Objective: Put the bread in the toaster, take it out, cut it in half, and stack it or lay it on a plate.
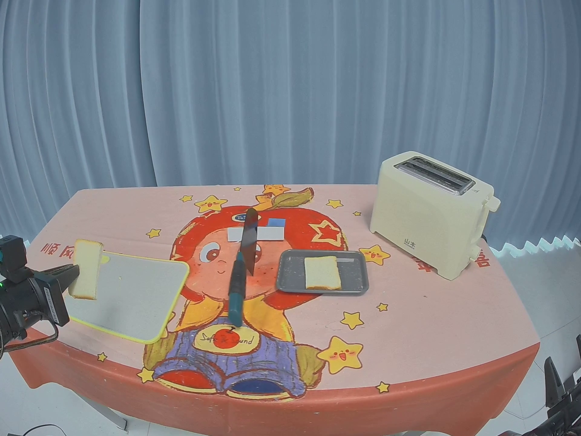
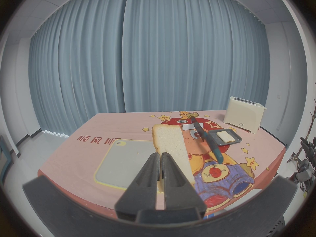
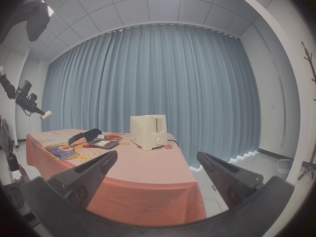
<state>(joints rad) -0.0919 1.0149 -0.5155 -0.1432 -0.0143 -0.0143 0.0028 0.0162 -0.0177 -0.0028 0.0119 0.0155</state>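
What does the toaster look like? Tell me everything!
The toaster is a cream, plastic-looking box with two long metal-rimmed slots on top, no bread poking out. One end has a slider slot and a round knob. It stands upright on the pink tablecloth, toward the robot's right, near the grey tray but apart from it.

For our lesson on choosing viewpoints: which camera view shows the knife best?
The head view: the knife shows whole from above, dark blade and teal handle, between cutting board and tray. The left wrist view shows it smaller, past the held bread; the right wrist view, far off and side-on.
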